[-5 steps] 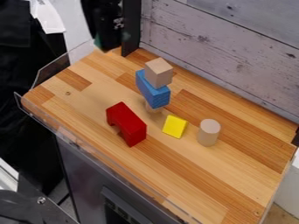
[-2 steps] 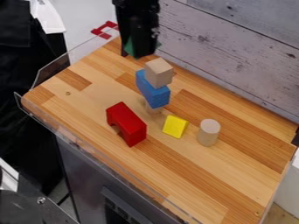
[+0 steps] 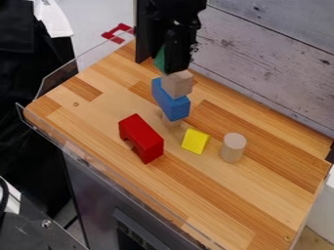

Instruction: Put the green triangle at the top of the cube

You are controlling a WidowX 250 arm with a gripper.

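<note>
Black arm (image 3: 175, 12) seen at top edge, brought into view from above. Black gripper (image 3: 168, 67) suspended below it in upper middle of view, pointed downward, held near upright. Near finger (image 3: 177, 52) turned toward camera, far one mostly hidden; small piece clamped between them.

No readable words, labels, brands, numbers or signs appeared anywhere, from the upper left of the frame to the lower right.
</note>
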